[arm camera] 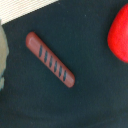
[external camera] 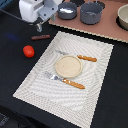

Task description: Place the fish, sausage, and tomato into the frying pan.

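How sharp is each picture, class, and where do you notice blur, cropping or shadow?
Exterior view: soft and low in detail throughout; the hand is a pale blur, while the sausage and tomato read only as colour patches on the dark table. Wrist view: closer, the sausage shows its dark stripes with fuzzy edges; the tomato is cropped by the frame; no strong shadows or glare.
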Robot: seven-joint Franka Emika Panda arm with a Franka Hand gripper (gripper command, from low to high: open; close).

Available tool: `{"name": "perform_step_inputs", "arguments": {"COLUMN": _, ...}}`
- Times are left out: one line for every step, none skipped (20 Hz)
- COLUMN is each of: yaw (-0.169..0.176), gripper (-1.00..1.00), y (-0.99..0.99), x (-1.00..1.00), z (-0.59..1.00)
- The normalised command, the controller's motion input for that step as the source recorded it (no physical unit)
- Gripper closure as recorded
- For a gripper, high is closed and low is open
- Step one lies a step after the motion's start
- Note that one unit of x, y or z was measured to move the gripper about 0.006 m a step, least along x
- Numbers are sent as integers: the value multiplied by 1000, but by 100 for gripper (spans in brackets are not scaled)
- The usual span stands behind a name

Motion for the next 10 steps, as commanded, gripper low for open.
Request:
{"name": "perform_step_inputs", "arguments": {"yaw": -151, "gripper": -100, "y": -457, "x": -414, "z": -383}}
{"name": "perform_step_inputs", "arguments": {"yaw": -148, "gripper": -100, "y": -466, "x": -409, "z": -400}}
{"name": "perform_step_inputs", "arguments": {"yaw": -135, "gripper": -100, "y": -500, "x": -389, "z": -423}}
{"name": "perform_step_inputs", "arguments": {"yaw": -124, "gripper": -100, "y": -534, "x": -366, "z": -457}}
{"name": "perform_step_inputs", "arguments": {"yaw": -111, "gripper": -100, "y": -554, "x": -351, "z": -477}}
{"name": "perform_step_inputs", "arguments": {"yaw": -108, "gripper": -100, "y": -546, "x": -351, "z": -486}}
{"name": "perform_step_inputs", "arguments": {"yaw": -108, "gripper": -100, "y": -523, "x": -366, "z": -500}}
{"name": "perform_step_inputs", "arguments": {"yaw": -106, "gripper": -100, "y": -449, "x": -411, "z": -540}}
{"name": "perform_step_inputs", "arguments": {"yaw": -95, "gripper": -100, "y": -271, "x": -371, "z": -526}}
{"name": "perform_step_inputs", "arguments": {"yaw": -88, "gripper": -100, "y": -206, "x": -340, "z": -543}}
